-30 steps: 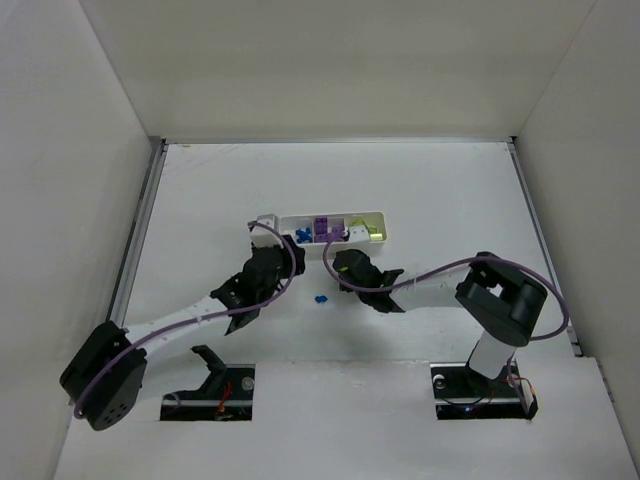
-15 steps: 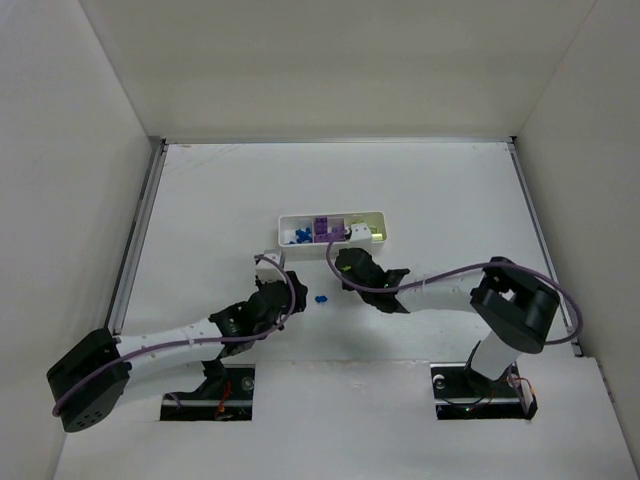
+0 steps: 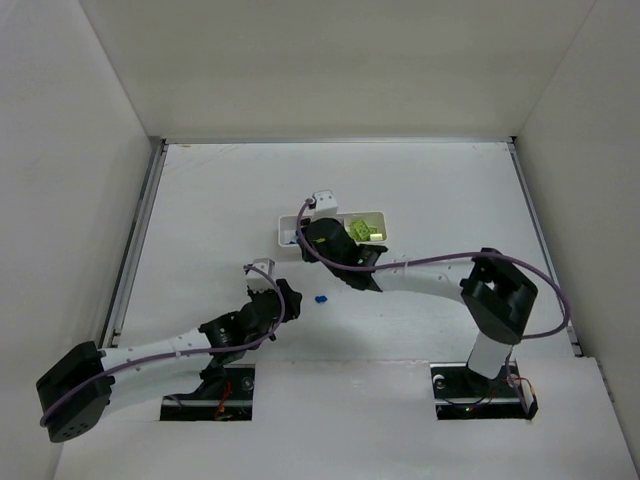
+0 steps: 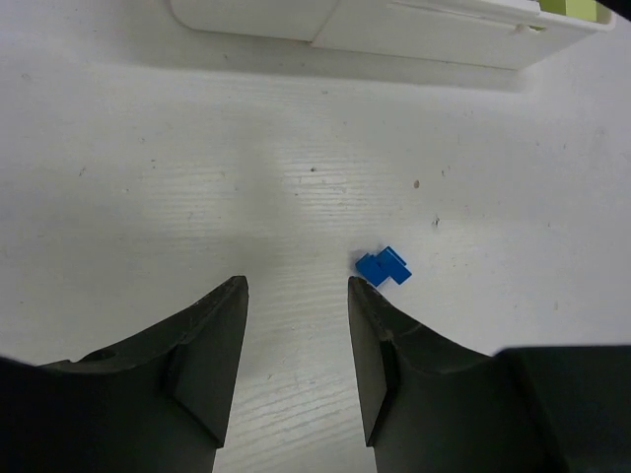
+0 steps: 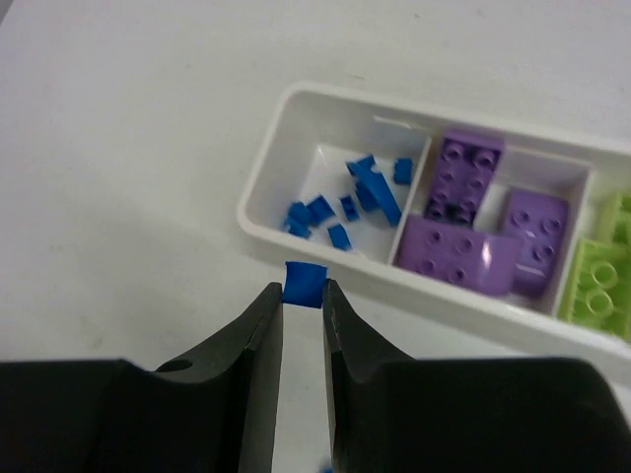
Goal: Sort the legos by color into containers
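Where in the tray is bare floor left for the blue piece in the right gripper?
The tray's left compartment: bare floor in its far-left corner and by the divider, beside the blue pieces. Purple blocks crowd the middle one.

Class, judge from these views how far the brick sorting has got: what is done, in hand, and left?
Done: the long white three-compartment tray holds tiny blue pieces, purple blocks and lime-green bricks, each colour apart. In hand: the right gripper pinches one small blue brick by the tray. Left: one loose blue piece lies on the table near the open left gripper.
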Robot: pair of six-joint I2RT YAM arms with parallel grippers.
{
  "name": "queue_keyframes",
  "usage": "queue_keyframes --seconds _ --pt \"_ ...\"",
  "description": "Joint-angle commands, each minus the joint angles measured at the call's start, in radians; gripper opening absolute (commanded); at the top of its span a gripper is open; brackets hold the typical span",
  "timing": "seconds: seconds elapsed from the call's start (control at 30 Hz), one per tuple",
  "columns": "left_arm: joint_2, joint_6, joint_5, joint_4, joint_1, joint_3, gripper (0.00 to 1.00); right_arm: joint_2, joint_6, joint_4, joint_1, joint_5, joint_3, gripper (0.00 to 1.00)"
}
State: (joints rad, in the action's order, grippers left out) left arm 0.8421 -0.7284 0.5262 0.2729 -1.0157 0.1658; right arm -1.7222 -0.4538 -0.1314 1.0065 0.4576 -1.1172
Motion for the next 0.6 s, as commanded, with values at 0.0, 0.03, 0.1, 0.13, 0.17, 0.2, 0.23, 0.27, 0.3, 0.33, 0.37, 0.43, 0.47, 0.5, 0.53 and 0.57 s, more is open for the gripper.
queue_keyframes --seconds 0.0,0.03,0.1,0.13,0.17,0.2,0.23,0.27,0.3,0.33,0.37,0.43,0.47,0.5,0.53,0.57 --pt "-0.038 -0.052 0.029 -0.038 -0.014 -0.015 0.42 -0.088 0.043 -0.014 -0.019 -0.048 -0.107 0.25" --pt "-0.038 -0.057 0.028 -0.047 -0.022 -0.012 0.42 -0.108 0.043 -0.014 -0.027 -0.059 -0.128 0.26" --pt "-0.031 -0.06 0.035 -0.047 -0.045 -0.009 0.42 -0.141 0.043 -0.01 -0.039 -0.071 -0.167 0.3" --pt "-0.023 -0.062 0.037 -0.043 -0.056 -0.008 0.42 -0.151 0.041 -0.007 -0.041 -0.071 -0.176 0.35" --pt "-0.011 -0.065 0.037 -0.037 -0.062 -0.003 0.42 -0.152 0.038 -0.004 -0.041 -0.069 -0.181 0.42" --pt "0.003 -0.066 0.031 -0.031 -0.07 0.003 0.41 -0.149 0.038 -0.005 -0.041 -0.068 -0.181 0.46" --pt "0.02 -0.066 0.026 -0.023 -0.076 0.012 0.4 -0.14 0.038 -0.011 -0.041 -0.068 -0.176 0.5" --pt "0.044 -0.065 0.023 -0.015 -0.092 0.023 0.4 -0.132 0.038 -0.013 -0.041 -0.063 -0.17 0.51" --pt "0.061 -0.062 0.026 -0.008 -0.105 0.029 0.39 -0.122 0.038 -0.014 -0.041 -0.06 -0.159 0.51" --pt "0.096 -0.057 0.031 0.011 -0.125 0.04 0.39 -0.108 0.035 -0.016 -0.039 -0.057 -0.144 0.51" --pt "0.126 -0.052 0.034 0.026 -0.137 0.049 0.38 -0.093 0.033 -0.019 -0.038 -0.056 -0.126 0.51" --pt "0.19 -0.046 0.034 0.06 -0.152 0.07 0.38 -0.054 0.032 -0.028 -0.038 -0.042 -0.078 0.5" --pt "0.221 -0.042 0.034 0.074 -0.157 0.08 0.38 -0.036 0.03 -0.033 -0.038 -0.034 -0.055 0.5" --pt "0.251 -0.039 0.034 0.089 -0.163 0.09 0.38 -0.018 0.029 -0.04 -0.038 -0.025 -0.027 0.5" --pt "0.282 -0.032 0.035 0.107 -0.169 0.1 0.38 0.001 0.026 -0.048 -0.038 -0.016 -0.001 0.5" --pt "0.316 -0.028 0.037 0.127 -0.171 0.107 0.38 0.019 0.021 -0.056 -0.033 -0.008 0.028 0.5"
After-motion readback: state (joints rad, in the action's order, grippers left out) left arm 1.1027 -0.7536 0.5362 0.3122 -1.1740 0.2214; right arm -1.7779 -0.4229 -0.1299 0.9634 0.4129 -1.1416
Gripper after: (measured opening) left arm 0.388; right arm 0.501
